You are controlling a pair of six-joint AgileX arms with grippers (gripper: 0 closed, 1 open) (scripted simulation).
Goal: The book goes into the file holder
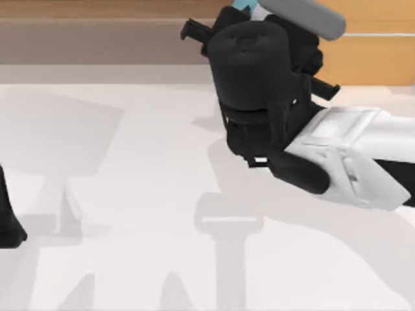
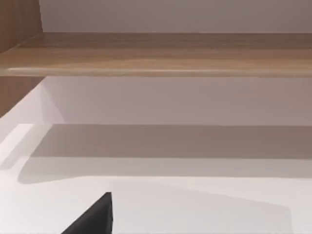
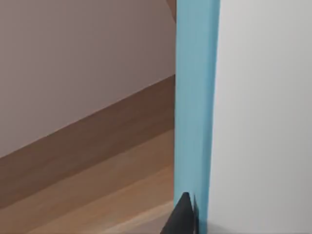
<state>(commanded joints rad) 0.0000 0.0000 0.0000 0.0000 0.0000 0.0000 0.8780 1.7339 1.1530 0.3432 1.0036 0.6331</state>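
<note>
Table (image 1: 130,194): I see a white top, bare across its middle, with arm shadows falling on it.
Cabinet (image 1: 97,26): orange-brown wood, standing on the table along its far edge.
Cabinet shelf (image 2: 156,53): a wooden board over a pale recess, just above the table.

The right arm (image 1: 350,162) is reaching from the table's (image 1: 130,194) right toward the wooden cabinet (image 1: 97,26) behind, the book (image 3: 234,97) sitting at its gripper. The left arm (image 1: 8,220) is sitting at the left edge.
</note>
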